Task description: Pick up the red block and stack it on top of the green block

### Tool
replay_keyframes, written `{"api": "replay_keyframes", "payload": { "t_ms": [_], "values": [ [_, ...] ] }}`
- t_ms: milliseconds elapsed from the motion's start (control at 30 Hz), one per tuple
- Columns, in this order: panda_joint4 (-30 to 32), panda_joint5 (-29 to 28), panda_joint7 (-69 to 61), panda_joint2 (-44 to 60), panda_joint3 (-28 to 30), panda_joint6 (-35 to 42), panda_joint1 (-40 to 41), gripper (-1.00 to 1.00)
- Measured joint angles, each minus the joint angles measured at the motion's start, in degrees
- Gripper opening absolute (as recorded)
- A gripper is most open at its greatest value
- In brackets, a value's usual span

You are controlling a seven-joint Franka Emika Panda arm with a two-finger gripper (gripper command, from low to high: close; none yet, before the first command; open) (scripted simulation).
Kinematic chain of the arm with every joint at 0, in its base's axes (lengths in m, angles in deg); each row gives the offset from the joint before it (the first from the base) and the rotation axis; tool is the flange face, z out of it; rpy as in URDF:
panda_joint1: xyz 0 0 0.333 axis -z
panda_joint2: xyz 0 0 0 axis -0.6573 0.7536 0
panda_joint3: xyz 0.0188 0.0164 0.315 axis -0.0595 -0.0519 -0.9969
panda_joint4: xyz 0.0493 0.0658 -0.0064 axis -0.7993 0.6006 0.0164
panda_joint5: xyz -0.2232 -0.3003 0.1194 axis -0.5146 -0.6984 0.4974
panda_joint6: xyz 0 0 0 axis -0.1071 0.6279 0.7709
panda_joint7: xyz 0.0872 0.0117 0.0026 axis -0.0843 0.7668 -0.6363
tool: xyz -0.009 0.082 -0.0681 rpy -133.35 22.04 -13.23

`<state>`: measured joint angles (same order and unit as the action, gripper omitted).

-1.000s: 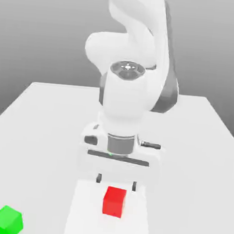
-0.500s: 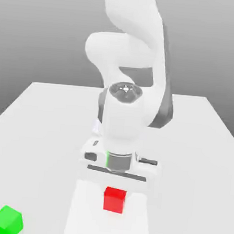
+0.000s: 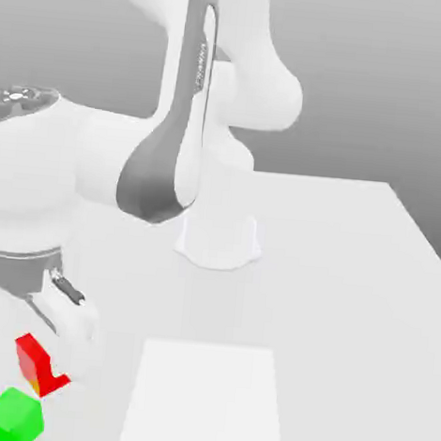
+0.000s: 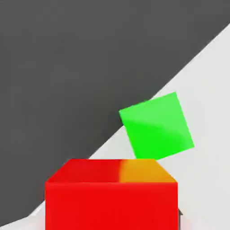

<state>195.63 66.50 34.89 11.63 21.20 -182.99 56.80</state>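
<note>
1. Over at the exterior view's left, near the front corner of the flat white table [image 3: 351, 273], the white Panda arm [image 3: 166, 135] leans way out from its round base [image 3: 218, 243], with the hand pointing down.
2. Gripper [image 3: 46, 371] is pinched tight on the small bright-red matte cube [image 3: 31, 358], so it's basically closed right down onto the block. The red cube is carried off the table and looks tilted, one corner pointing down.
3. That red cube hangs just above and slightly toward the exterior view's right of the small bright-green matte cube [image 3: 11, 416]. The two look very close in that view, but I can't tell if they actually touch.
4. Green cube sits flat on the table, right by the front-left corner, near the table edge.
5. From the hand view, the red cube [image 4: 111, 197] is big and close to the camera, with an orange-ish patch on its top face. The green cube [image 4: 157, 126] shows beyond it, turned at an angle compared to the red one, resting on the white tabletop [image 4: 211, 90] right next to the table's edge, dark floor past that.
6. Also on the table: a paler white square patch [image 3: 206, 402] at the front middle, well apart from both cubes.
</note>
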Motion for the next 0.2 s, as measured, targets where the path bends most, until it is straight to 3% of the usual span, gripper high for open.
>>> {"api": "replay_keyframes", "payload": {
  "t_ms": [67,100,200],
  "values": [
    [-0.72,1.19,-0.62,3.89,-0.53,-3.10,0.88,-1.00],
    [-0.90,1.75,-0.98,5.67,-0.85,-4.68,1.19,1.00],
    [-0.90,1.75,-0.98,5.67,-0.85,-4.68,1.19,1.00]
  ]
}}
